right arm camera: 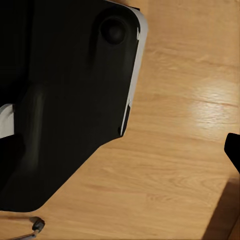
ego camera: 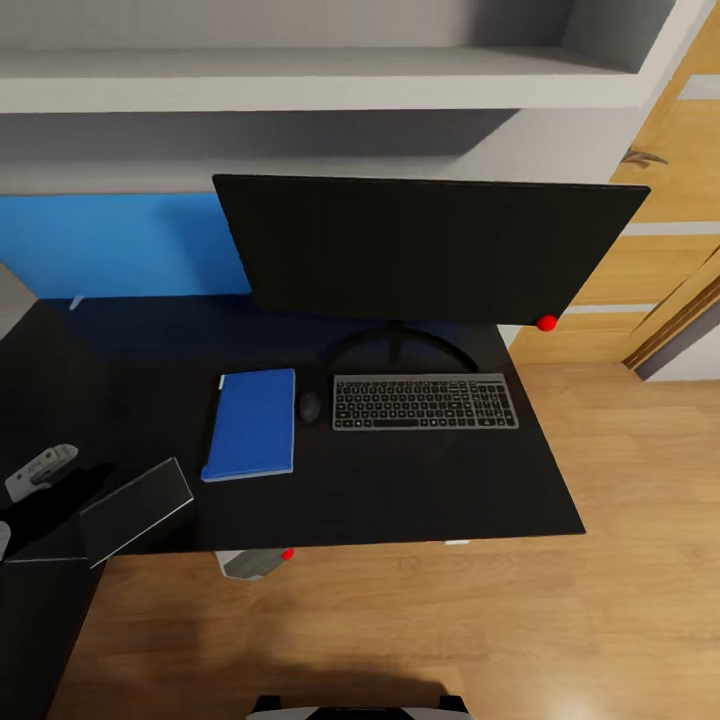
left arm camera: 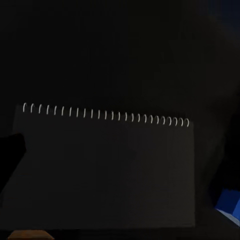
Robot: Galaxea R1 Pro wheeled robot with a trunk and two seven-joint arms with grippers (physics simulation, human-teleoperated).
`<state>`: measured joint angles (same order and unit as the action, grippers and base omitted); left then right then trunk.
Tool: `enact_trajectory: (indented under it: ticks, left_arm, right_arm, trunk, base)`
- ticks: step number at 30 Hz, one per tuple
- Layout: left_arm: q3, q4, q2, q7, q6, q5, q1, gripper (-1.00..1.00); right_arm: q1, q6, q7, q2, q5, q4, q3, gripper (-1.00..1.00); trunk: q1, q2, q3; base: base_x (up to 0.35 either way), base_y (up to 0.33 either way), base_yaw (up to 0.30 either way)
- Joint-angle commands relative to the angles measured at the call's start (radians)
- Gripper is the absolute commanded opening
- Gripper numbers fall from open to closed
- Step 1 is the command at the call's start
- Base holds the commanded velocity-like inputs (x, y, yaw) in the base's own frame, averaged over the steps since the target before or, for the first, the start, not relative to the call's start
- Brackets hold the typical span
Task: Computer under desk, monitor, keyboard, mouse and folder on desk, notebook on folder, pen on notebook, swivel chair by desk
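**Inspector A:** Report the desk [ego camera: 430,500] from the head view.

**Inspector B:** Black top with a blue back panel. The monitor [ego camera: 430,245] stands at the far side on its arc stand, with a red dot at its lower right corner. The keyboard [ego camera: 425,402] lies flat just in front of the stand. The mouse [ego camera: 310,406] sits just left of the keyboard, apart from it by a narrow gap. The folder [ego camera: 250,424], bright blue, lies flat just left of the mouse.

**Inspector A:** The notebook?

**Inspector B:** The notebook [ego camera: 135,509] is at the near left of the desk, tilted, with one corner out past the near edge. The left wrist view shows its dark cover and a white spiral binding [left arm camera: 105,114] along one side. The left gripper [ego camera: 45,490] is beside it at the left; the area is dark, and I cannot tell whether the fingers are closed on the notebook or spread.

**Inspector A:** The computer?

**Inspector B:** A pale grey object with a red dot shows under the near desk edge, likely the computer [ego camera: 248,563]; mostly hidden.

**Inspector A:** The right arm?

**Inspector B:** The right wrist view looks down on wood floor [right arm camera: 185,150] and a dark robot body panel [right arm camera: 65,100]. Two dark fingertips show, one at the left and one at the right frame edge; the gripper is wide open.
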<state>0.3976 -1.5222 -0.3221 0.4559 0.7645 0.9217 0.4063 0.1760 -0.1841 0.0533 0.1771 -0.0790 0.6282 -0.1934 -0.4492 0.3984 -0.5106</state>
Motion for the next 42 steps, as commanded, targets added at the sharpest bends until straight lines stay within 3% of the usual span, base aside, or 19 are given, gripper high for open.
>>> enact_trajectory:
  ticks: [1, 14, 27, 42]
  left_arm:
    - [0.000, 0.009, -0.001, 0.008, 0.002, 0.010, 0.001, 1.00]
    - [-0.007, 0.109, -0.012, -0.002, -0.035, 0.014, 0.012, 1.00]
    - [-0.003, 0.136, -0.019, -0.045, -0.040, 0.010, 0.017, 1.00]
    - [0.000, 0.197, -0.055, -0.056, -0.084, 0.010, 0.016, 1.00]
  right_arm:
    - [0.000, -0.002, 0.002, 0.001, -0.008, 0.001, -0.003, 1.00]
    - [0.000, -0.003, 0.002, 0.002, -0.008, 0.000, -0.004, 1.00]
    - [0.000, -0.003, 0.002, 0.002, -0.008, -0.001, -0.004, 1.00]
    - [0.000, -0.002, 0.002, 0.002, -0.008, -0.001, -0.004, 1.00]
  trunk:
    - [-0.001, 0.002, -0.001]
    - [-0.001, 0.002, -0.001]
    - [-0.001, 0.002, -0.001]
    - [-0.001, 0.002, -0.001]
  base:
    - [0.079, 0.040, 0.000]
    - [0.022, 0.011, 0.000]
    - [0.130, 0.000, 0.000]
    - [0.067, 0.000, 0.000]
